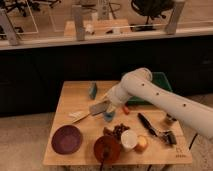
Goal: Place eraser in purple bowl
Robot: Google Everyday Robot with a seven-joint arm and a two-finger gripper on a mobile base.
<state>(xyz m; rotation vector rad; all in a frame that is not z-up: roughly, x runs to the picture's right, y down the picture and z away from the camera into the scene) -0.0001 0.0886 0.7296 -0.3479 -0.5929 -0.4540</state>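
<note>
Gripper (pixel 106 105) at frame centre, fingers clamped on eraser (pixel 97 108); purple bowl (pixel 66 139) sits lower left, apart.

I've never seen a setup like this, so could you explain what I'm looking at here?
This is one camera picture, looking down on a wooden table. The white tube from the right is a robot arm. Its gripper, a two-finger clamp, is over the table's middle, shut on a small grey eraser. At front left sits a purple bowl. Also there: a brown bowl, a white cup, a teal block, a black brush and a green tray.
</note>
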